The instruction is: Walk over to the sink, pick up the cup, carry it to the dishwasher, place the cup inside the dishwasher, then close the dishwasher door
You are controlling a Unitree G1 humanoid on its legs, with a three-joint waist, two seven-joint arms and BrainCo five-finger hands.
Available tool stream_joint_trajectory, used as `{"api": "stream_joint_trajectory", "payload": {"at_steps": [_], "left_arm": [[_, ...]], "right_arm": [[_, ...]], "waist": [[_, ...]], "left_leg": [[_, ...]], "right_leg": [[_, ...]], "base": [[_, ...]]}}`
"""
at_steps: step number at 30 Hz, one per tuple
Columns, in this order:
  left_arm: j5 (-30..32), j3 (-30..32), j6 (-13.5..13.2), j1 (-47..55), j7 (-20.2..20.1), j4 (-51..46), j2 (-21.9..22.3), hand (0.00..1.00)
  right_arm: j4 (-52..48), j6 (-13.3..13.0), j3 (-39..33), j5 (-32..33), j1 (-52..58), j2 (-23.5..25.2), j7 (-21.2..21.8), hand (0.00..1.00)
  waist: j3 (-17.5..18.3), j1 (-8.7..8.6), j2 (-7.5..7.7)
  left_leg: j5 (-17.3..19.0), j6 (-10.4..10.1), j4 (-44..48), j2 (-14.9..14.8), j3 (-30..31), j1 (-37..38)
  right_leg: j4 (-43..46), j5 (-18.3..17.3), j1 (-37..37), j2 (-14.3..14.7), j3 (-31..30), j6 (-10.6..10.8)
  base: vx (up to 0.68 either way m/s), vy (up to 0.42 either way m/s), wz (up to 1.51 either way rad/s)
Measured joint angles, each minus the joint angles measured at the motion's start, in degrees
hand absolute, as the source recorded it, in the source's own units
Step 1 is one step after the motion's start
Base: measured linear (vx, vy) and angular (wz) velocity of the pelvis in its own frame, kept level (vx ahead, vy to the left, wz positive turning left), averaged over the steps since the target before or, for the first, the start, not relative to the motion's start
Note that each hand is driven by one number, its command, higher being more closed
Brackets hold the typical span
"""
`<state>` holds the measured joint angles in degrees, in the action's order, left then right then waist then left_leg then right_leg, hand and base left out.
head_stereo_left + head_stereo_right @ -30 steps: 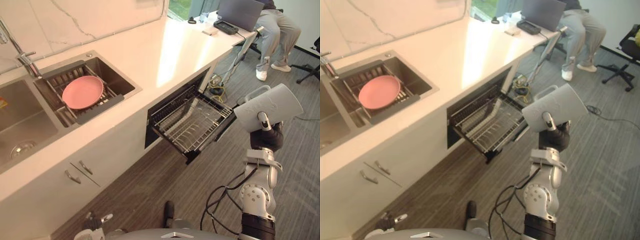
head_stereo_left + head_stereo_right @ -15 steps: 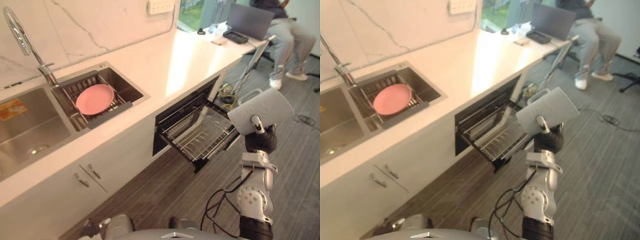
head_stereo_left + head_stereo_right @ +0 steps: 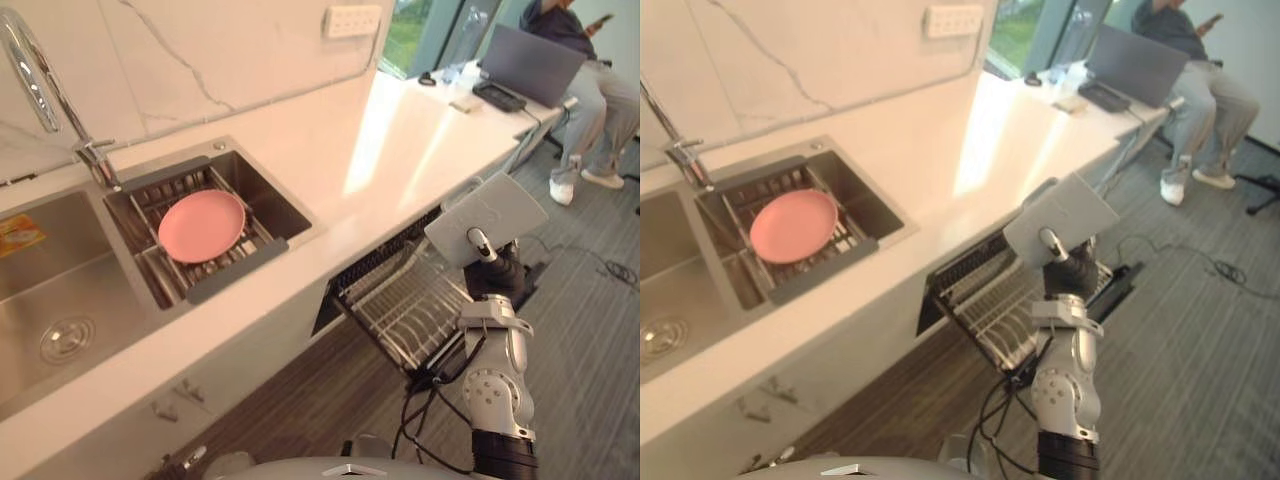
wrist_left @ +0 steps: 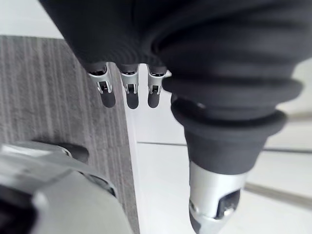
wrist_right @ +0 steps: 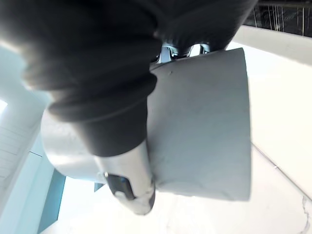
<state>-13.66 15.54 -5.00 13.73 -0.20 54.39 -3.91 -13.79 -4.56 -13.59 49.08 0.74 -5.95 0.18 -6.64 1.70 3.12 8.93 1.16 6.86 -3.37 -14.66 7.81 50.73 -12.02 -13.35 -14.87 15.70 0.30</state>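
A light grey cup (image 3: 487, 217) with a handle is held up on its side in my right hand (image 3: 494, 274), whose thumb and fingers curl round it. In the right wrist view the cup (image 5: 202, 126) lies against the dark cover and the thumb. It hangs over the outer end of the open dishwasher (image 3: 398, 303), whose wire rack sticks out from under the white counter. My left hand (image 4: 127, 95) hangs low beside a white cabinet front, fingers straight and holding nothing.
A steel sink (image 3: 60, 300) with a tall tap (image 3: 42, 80) is at the left. Its right basin has a rack holding a pink plate (image 3: 201, 226). A person (image 3: 585, 75) sits at the counter's far end by a laptop (image 3: 530, 62). Grey floor lies to the right.
The camera has moved in closer to the counter and sink. My right hand keeps the cup and now stands over the rack's outer end.
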Motion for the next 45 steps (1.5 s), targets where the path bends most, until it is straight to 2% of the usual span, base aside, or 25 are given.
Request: {"api": "stream_joint_trajectory", "payload": {"at_steps": [1, 2, 3, 4, 5, 6, 7, 8, 9, 11, 12, 13, 14, 16, 19, 20, 26, 28, 31, 36, 39, 43, 45], "left_arm": [[-0.2, 0.0, 0.0, -1.0, 0.0, -0.2, 0.1, 0.00], [-0.1, -0.1, 0.0, -1.2, 0.0, -0.3, 0.0, 0.00], [-0.1, -0.5, 0.0, -1.3, 0.0, -0.4, -0.2, 0.00], [0.3, -0.7, 0.0, -0.8, 0.0, -0.5, -0.8, 0.00], [0.3, -0.6, 0.0, -0.3, 0.0, -1.2, -1.2, 0.00], [0.5, -0.5, 0.4, -0.5, 0.1, -0.9, -1.5, 0.00], [0.6, -1.0, 0.7, -0.7, 0.1, -1.3, -0.9, 0.00], [0.8, -1.1, 0.8, -0.7, 0.1, -1.4, -0.4, 0.00], [1.1, -1.0, 1.0, -0.7, 0.1, -1.3, 0.3, 0.00], [1.5, -0.6, 1.4, -0.7, 0.1, -1.2, 1.3, 0.00], [1.5, 0.0, 1.4, -0.6, 0.2, -0.8, 1.3, 0.00], [1.5, 0.4, 1.4, -0.4, 0.3, -0.8, 1.4, 0.00], [1.6, 1.5, 1.2, -0.1, 0.3, -0.7, 1.5, 0.00], [1.6, 2.8, 0.7, 0.5, 0.2, -0.4, 1.5, 0.00], [1.5, 3.5, 0.0, 1.9, 0.2, 1.1, 1.2, 0.00], [1.6, 3.5, -0.2, 2.2, 0.1, 1.2, 1.2, 0.00], [1.6, 3.4, -1.6, 1.8, 0.2, 1.4, 1.1, 0.00], [1.6, 3.3, -2.1, 1.5, 0.2, 1.4, 1.1, 0.00], [1.5, 3.3, -2.5, 1.3, 0.2, 1.4, 1.1, 0.00], [1.5, 2.6, -2.5, 0.9, 0.0, 1.4, 1.2, 0.00], [1.5, 1.5, -2.3, 0.2, -0.1, 1.1, 1.3, 0.00], [1.5, -0.5, -0.7, -1.9, -0.1, 0.1, 0.9, 0.00], [1.4, -1.1, -0.2, -2.7, -0.2, 0.0, 0.5, 0.00]], "right_arm": [[0.5, -0.1, 0.0, 0.0, -0.5, 0.0, 0.0, 1.00], [0.9, -0.2, 0.1, 0.0, -0.8, 0.0, 0.0, 1.00], [1.3, -0.3, 0.0, 0.0, -1.1, -0.1, -0.1, 1.00], [1.2, -1.0, 0.1, -0.1, -1.1, -0.3, -0.2, 1.00], [1.2, -1.5, 0.1, -0.1, -1.2, -0.2, -0.3, 1.00], [1.6, -1.9, -0.2, -0.1, -1.3, -1.2, -0.6, 1.00], [1.7, -1.9, -0.2, -0.1, -2.1, -2.1, -1.4, 1.00], [1.7, -1.9, -0.3, -0.1, -2.6, -2.1, -1.9, 1.00], [1.7, -1.9, -0.6, -0.1, -2.8, -2.1, -2.2, 1.00], [1.7, -1.9, -2.6, -1.4, -2.8, -2.1, -2.3, 1.00], [1.7, -1.9, -3.0, -2.3, -3.1, -2.1, -2.3, 1.00], [1.7, -1.9, -3.2, -2.3, -3.3, -2.1, -2.3, 1.00], [1.7, -1.9, -3.1, -2.3, -3.6, -2.1, -2.3, 1.00], [1.7, -1.7, -2.8, -3.1, -3.8, -2.0, -2.3, 1.00], [1.8, -1.0, -2.5, -6.5, -3.3, -1.9, -2.8, 1.00], [1.8, -0.8, -2.6, -7.0, -3.2, -1.9, -2.8, 1.00], [5.7, 4.5, -3.5, -16.1, 0.7, -1.9, -3.5, 1.00], [6.7, 5.9, -3.9, -18.3, 2.4, -1.9, -5.7, 1.00], [6.6, 5.8, -6.4, -18.3, 3.5, -1.8, -9.7, 1.00], [4.6, 3.0, -12.1, -19.6, 3.8, -1.3, -15.7, 1.00], [2.5, 3.7, -13.1, -20.8, 5.3, -1.3, -15.4, 1.00], [2.5, 9.2, -12.2, -26.4, 6.4, -1.5, -10.1, 1.00], [3.0, 10.8, -11.5, -28.7, 6.3, -2.0, -7.8, 1.00]], "waist": [[-0.5, -0.32, -0.95], [-0.8, -0.54, -1.27], [-0.8, -0.88, -1.33], [-0.3, -0.89, -0.22], [0.0, -0.86, 0.81], [0.6, -0.74, 1.03], [0.2, 0.01, -1.18], [0.1, 0.08, -2.01], [0.1, -0.13, -2.66], [0.0, -0.19, -3.21], [0.0, -0.14, -3.16], [0.1, -0.15, -3.12], [0.3, -0.02, -2.79], [1.1, 0.61, -1.84], [0.8, 0.59, -1.42], [0.8, 0.44, -1.54], [-0.6, -0.66, -3.60], [-1.3, -1.25, -4.69], [-1.6, -2.34, -5.28], [-2.2, -3.89, -4.78], [-2.9, -4.25, -4.44], [-6.3, -4.79, -3.89], [-7.7, -4.88, -3.84]], "left_leg": [[0.0, 0.0, 0.1, -2.8, 1.7, 0.8], [0.0, 0.0, 0.2, -4.2, 2.6, 1.2], [0.4, -0.8, 1.2, -6.3, 3.9, 1.3], [2.1, -3.9, 3.2, -7.0, 4.4, 1.2], [3.5, -6.0, 4.4, -6.8, 5.1, 1.2], [7.3, -8.6, 6.2, -8.3, 6.8, 0.9], [8.5, -9.1, 7.3, -10.5, 7.9, 0.3], [8.5, -8.9, 7.2, -11.1, 8.9, 0.0], [8.1, -8.6, 6.8, -11.3, 10.1, -0.7], [7.0, -9.6, 5.8, -11.5, 10.3, -0.8], [6.5, -9.8, 5.8, -11.6, 10.2, -0.6], [6.5, -9.8, 5.8, -11.6, 10.2, -0.5], [6.4, -9.9, 5.5, -11.5, 10.2, -0.4], [5.7, -11.1, 3.5, -10.8, 9.8, -0.5], [4.6, -11.7, 1.6, -10.2, 9.5, 0.3], [4.5, -11.7, 1.4, -10.1, 9.4, 0.3], [2.8, -12.1, -2.1, -9.3, 7.7, 0.3], [2.6, -12.2, -2.4, -9.3, 7.4, 0.1], [1.7, -12.3, -3.1, -9.0, 6.8, -0.4], [1.6, -12.3, -3.1, -8.7, 6.0, -0.8], [1.6, -12.3, -3.0, -8.3, 5.2, -0.7], [1.6, -12.1, -2.6, -7.8, 5.1, -1.2], [1.6, -12.1, -1.9, -7.8, 5.5, -1.9]], "right_leg": [[-3.9, -0.9, -1.1, 1.8, 0.4, -0.2], [-7.3, -0.9, -1.4, 2.8, 0.1, 0.0], [-17.1, 1.0, -1.3, 4.6, -1.5, 0.9], [-30.1, 8.7, 0.5, 5.7, -4.4, 0.6], [-35.5, 17.6, 1.2, 5.7, -6.7, -0.6], [-36.5, 17.4, 2.8, 6.6, -10.3, 5.1], [-37.3, 16.1, 3.3, 8.9, -10.4, 5.3], [-37.8, 16.0, 3.4, 9.6, -10.3, 5.3], [-38.5, 15.6, 3.4, 10.0, -9.9, 5.4], [-42.0, 15.1, 5.4, 10.3, -8.5, 6.1], [-44.1, 16.0, 7.0, 10.4, -8.0, 6.4], [-45.4, 16.6, 7.8, 10.4, -7.7, 6.5], [-49.5, 18.8, 9.8, 10.3, -7.2, 6.7], [-54.4, 21.8, 10.9, 10.1, -7.2, 6.8], [-55.7, 22.7, 11.2, 9.6, -7.2, 6.9], [-55.9, 22.8, 11.2, 9.5, -7.2, 6.9], [-55.9, 23.5, 8.9, 8.7, -7.4, 6.9], [-55.9, 23.8, 8.4, 8.7, -7.6, 6.9], [-55.9, 24.3, 7.0, 8.7, -8.2, 6.7], [-55.5, 24.8, 6.1, 8.6, -9.1, 6.7], [-55.5, 25.2, 5.6, 8.5, -10.1, 6.7], [-55.5, 25.6, 5.2, 8.0, -10.5, 6.6], [-55.5, 25.6, 5.1, 7.9, -10.3, 6.4]], "base": [[0.20, -0.154, 0.39], [0.28, -0.217, 0.49], [0.30, -0.231, 0.52], [0.24, -0.227, 0.51], [0.22, -0.220, 0.52], [0.18, -0.216, 0.28], [0.22, -0.206, 0.15], [0.16, -0.168, 0.00], [0.11, -0.145, 0.11], [0.09, -0.111, 0.30], [0.03, -0.024, 0.28], [-0.02, 0.012, 0.23], [-0.03, 0.028, 0.11], [-0.04, 0.025, 0.02], [-0.04, -0.003, -0.01], [-0.04, -0.014, 0.01], [-0.04, -0.020, -0.07], [0.00, -0.027, -0.06], [0.02, -0.021, -0.10], [0.00, 0.000, -0.09], [-0.03, 0.006, -0.13], [-0.07, -0.016, -0.05], [-0.06, -0.027, 0.07]]}}
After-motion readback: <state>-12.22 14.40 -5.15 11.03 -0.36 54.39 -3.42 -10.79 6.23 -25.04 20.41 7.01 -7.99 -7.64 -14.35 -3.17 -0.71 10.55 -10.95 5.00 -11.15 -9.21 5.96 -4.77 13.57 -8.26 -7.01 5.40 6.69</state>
